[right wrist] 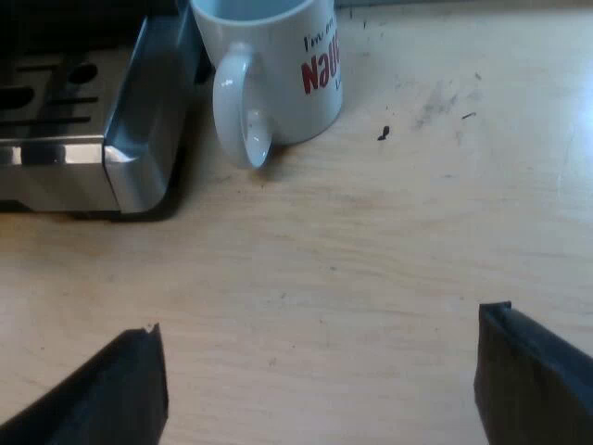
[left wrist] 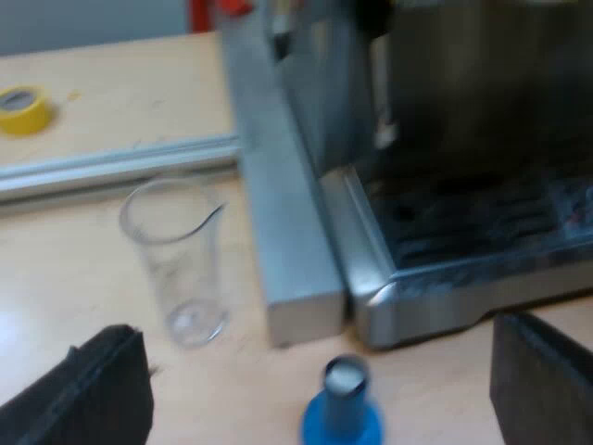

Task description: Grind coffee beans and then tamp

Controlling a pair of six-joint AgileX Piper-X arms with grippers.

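- Your left gripper (left wrist: 317, 371) stands wide open and holds nothing; the blue tamper (left wrist: 343, 419) stands upright on the table (left wrist: 83, 306) between its fingers, touched by neither.
- Just beyond, the empty measuring glass (left wrist: 181, 264) stands upright, near a metal bar (left wrist: 278, 232) that runs alongside the espresso machine (left wrist: 445, 185).
- Farther off, note an aluminium rail (left wrist: 111, 165) and a yellow tape roll (left wrist: 23, 109) on the table.
- Your right gripper (right wrist: 322, 320) is likewise wide open and empty, above the tabletop.
- Beyond it a white mug (right wrist: 278, 65) with red lettering stands just beside the machine's front corner, its handle turned toward the gripper.
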